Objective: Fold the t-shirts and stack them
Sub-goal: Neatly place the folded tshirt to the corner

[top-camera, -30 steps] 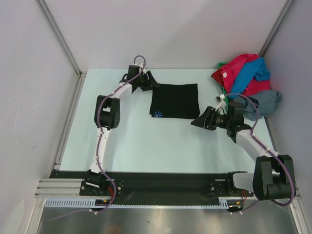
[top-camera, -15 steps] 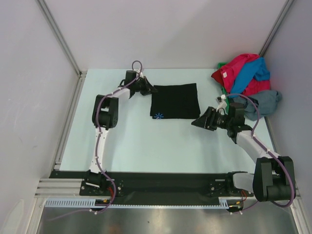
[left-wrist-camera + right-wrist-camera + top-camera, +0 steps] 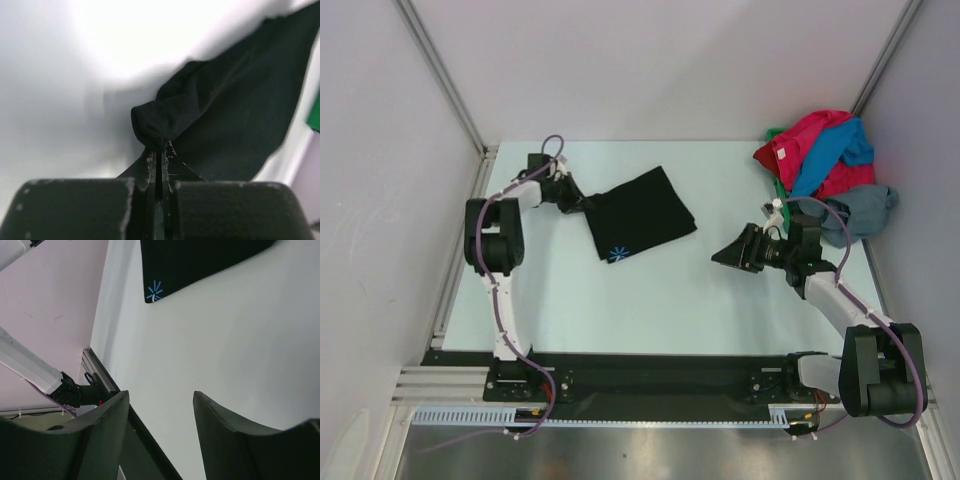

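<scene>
Now, with left gripper [image 3: 159, 150] pressed together, pinching bunched corner of black t-shirt [image 3: 640, 215], left of centre on table [image 3: 620, 300]. Pull low and slow, keeping fold flat. Leave right gripper [image 3: 725, 255] spread, empty, near other t-shirts [image 3: 820, 150] heaped far right.

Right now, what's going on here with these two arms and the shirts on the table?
The left gripper is pinched shut on a bunched corner of the folded black t-shirt, which lies skewed just left of the table's centre. The right gripper hangs open over bare table to the shirt's right, holding nothing. A loose pile of unfolded t-shirts, red-pink, blue and grey, sits in the far right corner, touched by neither arm.
</scene>
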Tool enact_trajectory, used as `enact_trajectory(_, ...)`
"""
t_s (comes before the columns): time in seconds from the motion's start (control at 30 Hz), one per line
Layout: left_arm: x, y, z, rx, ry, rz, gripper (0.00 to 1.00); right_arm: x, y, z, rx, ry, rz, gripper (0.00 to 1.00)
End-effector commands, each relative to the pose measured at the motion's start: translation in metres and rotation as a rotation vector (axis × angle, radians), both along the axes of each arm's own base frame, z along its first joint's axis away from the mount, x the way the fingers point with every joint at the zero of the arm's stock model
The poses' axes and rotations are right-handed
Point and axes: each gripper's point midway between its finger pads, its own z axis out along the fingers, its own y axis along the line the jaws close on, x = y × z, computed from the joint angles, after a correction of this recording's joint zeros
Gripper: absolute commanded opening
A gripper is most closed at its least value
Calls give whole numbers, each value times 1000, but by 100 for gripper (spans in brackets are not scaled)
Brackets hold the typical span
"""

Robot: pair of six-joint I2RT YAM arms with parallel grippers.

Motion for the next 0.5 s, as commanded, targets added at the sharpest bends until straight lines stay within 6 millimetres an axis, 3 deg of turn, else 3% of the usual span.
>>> enact_trajectory(0.0,8,74,27,207,-60,73,0,1,4,16,34,-54,23,60)
enact_trajectory(0.03,18,93,34,240,-77,110,0,0,5,16,36,-53,30,60)
enact_trajectory(0.1,31,112,41,292,-110,134,0,1,7,15,38,-47,37,59)
enact_trajectory(0.13,45,127,57,325,-154,159,0,1,8,15,39,-45,40,59)
enact_trajectory(0.2,60,144,57,391,-188,164,0,1,8,12,36,-39,39,59)
enact_trajectory(0.23,77,157,76,422,-257,171,0,1,8,11,35,-35,39,59)
enact_trajectory(0.27,86,163,66,440,-257,171,0,1,9,10,34,-33,39,59)
enact_trajectory(0.3,95,168,70,460,-278,175,0,2,8,8,31,-31,34,59)
enact_trajectory(0.33,111,175,87,476,-337,183,1,3,8,6,30,-22,35,59)
enact_trajectory(0.4,125,179,74,492,-350,164,0,4,8,2,29,-10,34,59)
enact_trajectory(0.43,136,181,89,498,-396,169,0,5,8,2,26,-8,32,59)
enact_trajectory(0.47,141,185,90,515,-412,167,0,6,8,0,24,1,29,59)
